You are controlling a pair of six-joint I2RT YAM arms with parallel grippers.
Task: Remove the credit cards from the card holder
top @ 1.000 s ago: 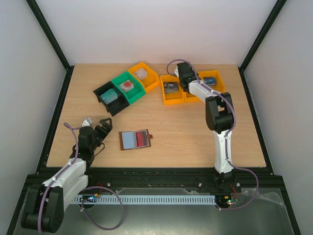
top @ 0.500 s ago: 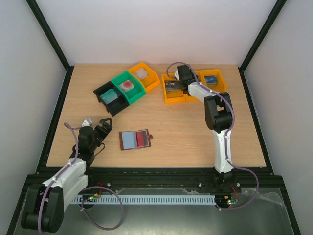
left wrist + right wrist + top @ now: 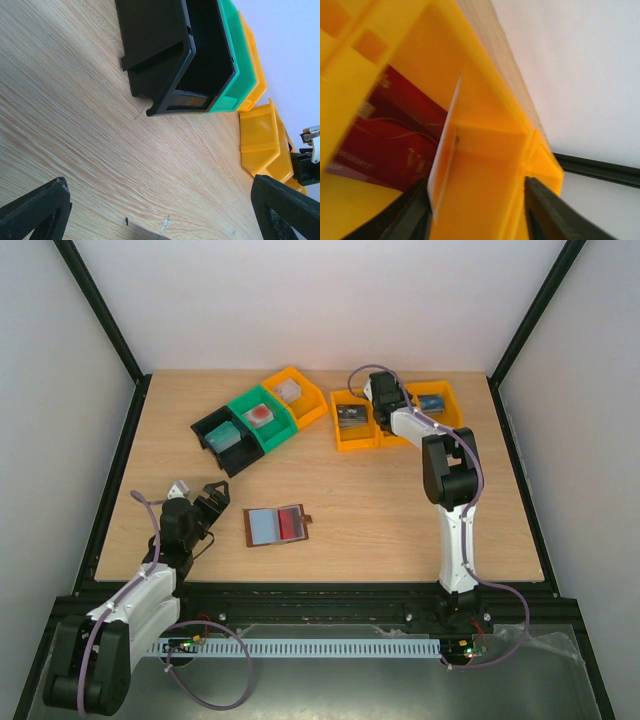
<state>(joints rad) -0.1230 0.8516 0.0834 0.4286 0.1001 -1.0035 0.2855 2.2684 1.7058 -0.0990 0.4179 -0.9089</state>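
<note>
Card holder (image 3: pixel 263 527) open — red card (image 3: pixel 291 523) inside

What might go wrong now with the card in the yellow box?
The pale card stands on edge in the yellow bin, close to the right gripper, so lifting away might catch it and flip it out. A red card sits in the card holder; pulling it might drag the loose holder along.

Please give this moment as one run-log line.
left end effector: open, empty; right end effector: open over yellow bin; card holder: open, red card inside
</note>
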